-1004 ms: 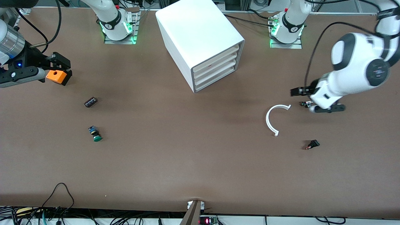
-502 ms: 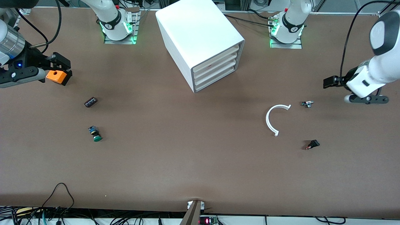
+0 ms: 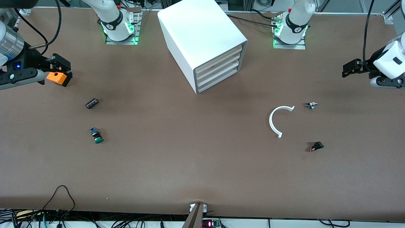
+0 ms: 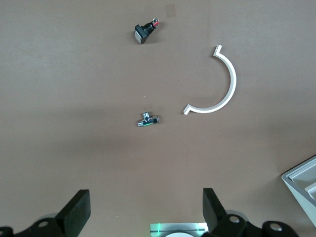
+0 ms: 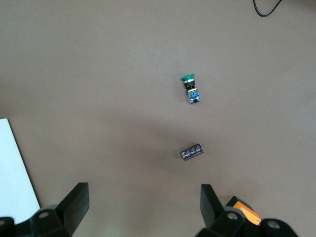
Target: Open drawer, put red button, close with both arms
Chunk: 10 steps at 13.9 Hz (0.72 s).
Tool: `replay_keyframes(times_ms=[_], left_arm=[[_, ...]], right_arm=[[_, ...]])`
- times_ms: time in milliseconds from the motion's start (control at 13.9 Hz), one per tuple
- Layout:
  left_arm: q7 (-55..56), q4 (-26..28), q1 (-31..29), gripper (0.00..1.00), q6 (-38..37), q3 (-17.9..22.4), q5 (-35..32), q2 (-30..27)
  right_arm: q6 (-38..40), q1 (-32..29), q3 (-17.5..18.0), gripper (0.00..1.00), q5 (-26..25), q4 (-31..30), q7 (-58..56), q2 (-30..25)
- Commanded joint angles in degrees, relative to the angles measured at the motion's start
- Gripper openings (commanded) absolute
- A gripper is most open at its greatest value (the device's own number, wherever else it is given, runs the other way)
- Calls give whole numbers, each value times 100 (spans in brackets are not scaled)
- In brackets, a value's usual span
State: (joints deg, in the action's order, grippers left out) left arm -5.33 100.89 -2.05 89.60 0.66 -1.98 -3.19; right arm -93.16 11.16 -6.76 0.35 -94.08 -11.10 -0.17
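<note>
The white cabinet (image 3: 196,31) stands between the two arm bases, and every drawer (image 3: 218,68) in its stack is pushed in. The red button is hidden; only a faint red speck shows in a slit between the upper drawers. My left gripper (image 3: 389,84) (image 4: 144,207) hangs open and empty over the table edge at the left arm's end. In its wrist view a corner of the cabinet (image 4: 303,182) shows. My right gripper (image 3: 20,77) (image 5: 144,207) hangs open and empty at the right arm's end, with an orange box (image 3: 56,77) (image 5: 245,210) just outside one finger.
A green-capped button (image 3: 96,136) (image 5: 190,86) and a dark cylinder part (image 3: 91,103) (image 5: 191,151) lie near the right arm's end. A white arc piece (image 3: 278,122) (image 4: 217,89), a small metal fitting (image 3: 311,105) (image 4: 147,120) and a black switch (image 3: 316,146) (image 4: 144,30) lie toward the left arm's end.
The left arm has swung from above the metal fitting out to the table edge at its own end. The right arm has hardly moved.
</note>
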Motion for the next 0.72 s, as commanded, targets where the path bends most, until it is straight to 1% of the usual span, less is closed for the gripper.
replay_keyframes(times_ms=[0,143,215,359,646], left_arm=[[-30,-95,12,100,-145,65,-57,-77],[-38,-262,12,100,-110,66,-74,-51],[-21,-263,12,100,-66,66,-31,-59],[-55,-254,12,100,328,66,40,-50],[-12,-298,21,100,383,57,40,-33]], right_arm=[[61,-79,52,100,0,170,47,96],[61,-70,52,100,0,170,55,96],[61,-70,52,100,9,170,64,88],[61,-70,52,100,9,170,64,96],[61,-70,52,100,18,170,64,96]])
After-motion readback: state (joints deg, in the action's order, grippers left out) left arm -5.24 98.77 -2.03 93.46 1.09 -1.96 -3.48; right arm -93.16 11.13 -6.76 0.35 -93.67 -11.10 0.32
